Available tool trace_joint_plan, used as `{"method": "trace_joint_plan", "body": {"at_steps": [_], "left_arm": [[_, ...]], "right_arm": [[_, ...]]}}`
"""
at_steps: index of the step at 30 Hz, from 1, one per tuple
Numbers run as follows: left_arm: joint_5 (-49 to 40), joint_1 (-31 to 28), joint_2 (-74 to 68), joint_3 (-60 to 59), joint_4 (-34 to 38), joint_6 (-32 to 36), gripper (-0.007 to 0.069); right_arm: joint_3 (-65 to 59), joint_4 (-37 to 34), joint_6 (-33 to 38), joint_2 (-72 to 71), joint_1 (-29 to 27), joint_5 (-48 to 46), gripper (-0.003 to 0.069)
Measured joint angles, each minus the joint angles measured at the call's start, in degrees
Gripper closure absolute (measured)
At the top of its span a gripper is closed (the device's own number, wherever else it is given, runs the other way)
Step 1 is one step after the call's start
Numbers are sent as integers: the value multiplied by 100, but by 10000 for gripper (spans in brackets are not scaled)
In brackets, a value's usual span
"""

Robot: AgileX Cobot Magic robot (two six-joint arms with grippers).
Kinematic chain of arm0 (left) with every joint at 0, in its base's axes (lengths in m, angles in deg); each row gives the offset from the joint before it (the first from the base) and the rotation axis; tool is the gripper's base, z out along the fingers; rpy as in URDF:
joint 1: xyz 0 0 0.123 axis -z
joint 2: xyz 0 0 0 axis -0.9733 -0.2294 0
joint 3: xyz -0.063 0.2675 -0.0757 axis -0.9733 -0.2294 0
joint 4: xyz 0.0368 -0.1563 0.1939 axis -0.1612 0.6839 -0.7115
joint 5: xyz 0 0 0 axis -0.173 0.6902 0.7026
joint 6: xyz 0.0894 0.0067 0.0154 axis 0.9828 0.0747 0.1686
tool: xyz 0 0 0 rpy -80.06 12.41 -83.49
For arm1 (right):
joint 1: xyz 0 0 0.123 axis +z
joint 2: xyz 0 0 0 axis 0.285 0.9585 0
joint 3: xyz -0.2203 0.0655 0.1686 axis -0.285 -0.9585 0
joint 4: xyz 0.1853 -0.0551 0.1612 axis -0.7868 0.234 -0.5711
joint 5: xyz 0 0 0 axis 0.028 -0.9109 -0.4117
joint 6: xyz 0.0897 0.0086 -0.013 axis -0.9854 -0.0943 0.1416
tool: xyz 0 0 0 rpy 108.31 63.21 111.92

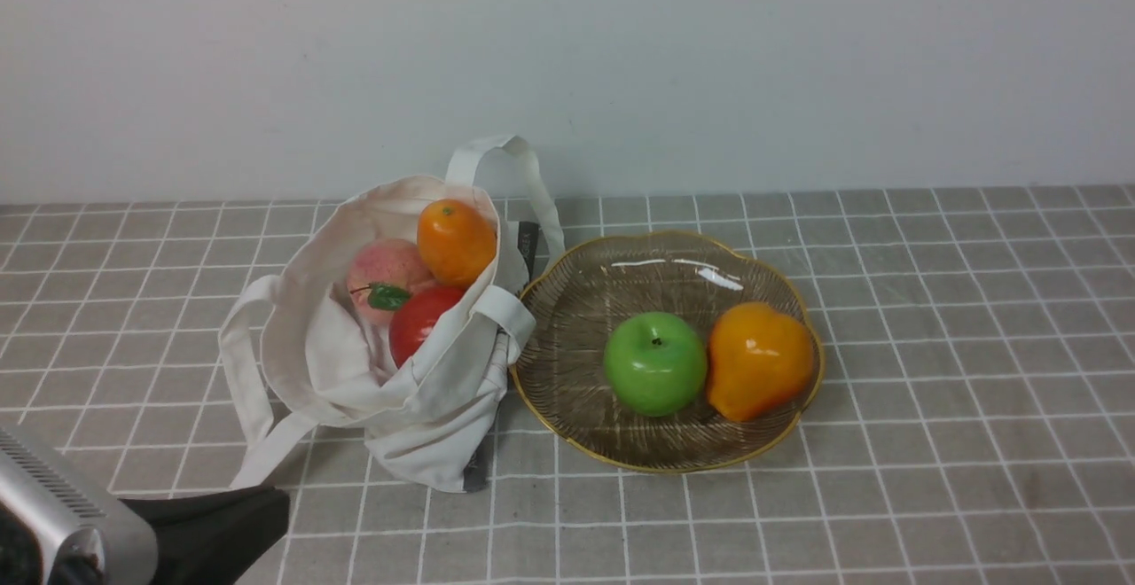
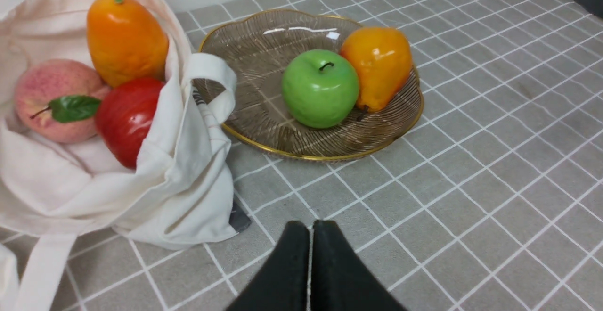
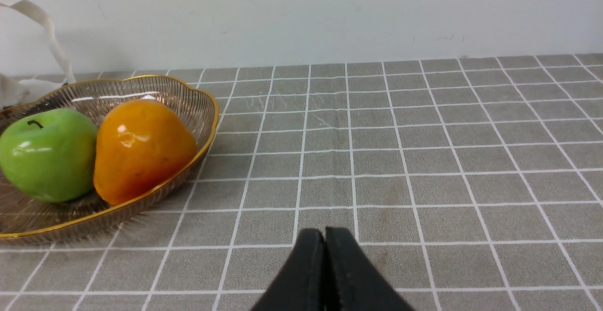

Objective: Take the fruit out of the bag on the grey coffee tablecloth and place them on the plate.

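Note:
The off-white bag (image 1: 417, 408) lies open on the grey checked tablecloth (image 1: 931, 390). It holds an orange mandarin (image 1: 455, 241), a pink peach (image 1: 386, 268) and a red fruit (image 1: 418, 321). To its right the ribbed glass plate (image 1: 576, 301) holds a green apple (image 1: 654, 362) and an orange pear-shaped fruit (image 1: 758, 359). My left gripper (image 1: 275, 507) is raised at the front left, in front of the bag, shut and empty (image 2: 311, 226). My right gripper (image 3: 324, 233) is shut and empty over bare cloth, to the right of the plate (image 3: 207, 113); it is out of the front view.
A pale wall (image 1: 709, 62) runs along the back edge of the cloth. The bag's long strap handles (image 1: 244, 381) trail onto the cloth at its left and front. Bare cloth (image 1: 975, 319) lies right of the plate.

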Motion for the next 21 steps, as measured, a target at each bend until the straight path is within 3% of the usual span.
{"method": "trace_joint_plan", "body": {"at_steps": [3, 8, 15, 21], "left_arm": [[269, 0, 38, -236, -8, -6, 632], [661, -104, 767, -866, -762, -526, 632], [722, -1162, 2306, -1873, -2987, -3029, 632], [515, -1352, 2934, -2178, -3807, -4172, 632]], "right_arm": [[0, 0, 0, 0, 0, 0, 674], [0, 0, 0, 0, 0, 0, 674], [0, 0, 0, 0, 0, 0, 674], [0, 0, 0, 0, 0, 0, 674]]}}
